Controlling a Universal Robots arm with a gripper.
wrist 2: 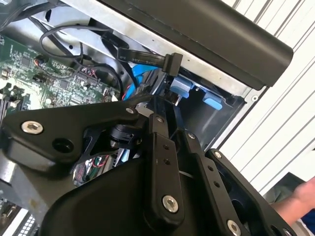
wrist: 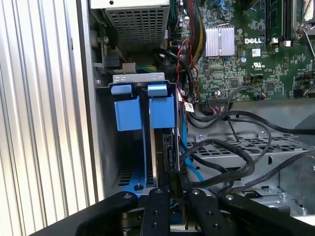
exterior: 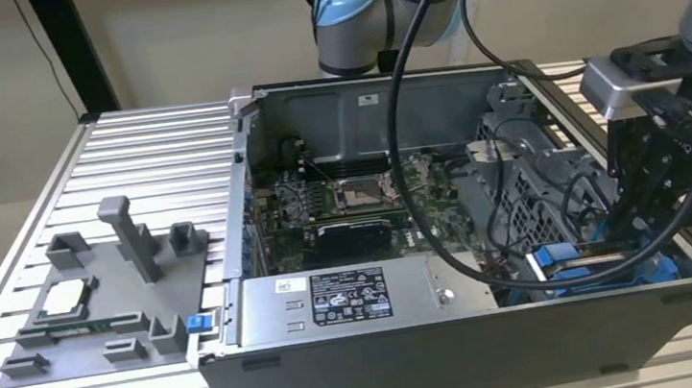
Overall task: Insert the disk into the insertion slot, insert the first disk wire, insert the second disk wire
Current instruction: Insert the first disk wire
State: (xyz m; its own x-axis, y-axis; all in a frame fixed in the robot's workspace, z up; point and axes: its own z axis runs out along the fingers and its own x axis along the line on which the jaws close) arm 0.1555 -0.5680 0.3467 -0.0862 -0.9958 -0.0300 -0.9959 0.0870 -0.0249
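The disk stands on edge in the insertion slot, a grey drive bay in the corner of the open computer case; its blue carrier tab shows at the far end. My gripper reaches down into this bay and is shut on a disk wire's connector at the disk's near edge. In the exterior view the gripper hangs over the bay at the case's right end. A black wire with a flat connector hangs loose just past the fingers, and a thin blue cable runs beside the disk.
A second blue carrier sits in the bay next to the disk. Loose black cables lie over the cage. The power supply, motherboard and grey fixture tray lie toward the exterior view's left. A hand shows outside the case.
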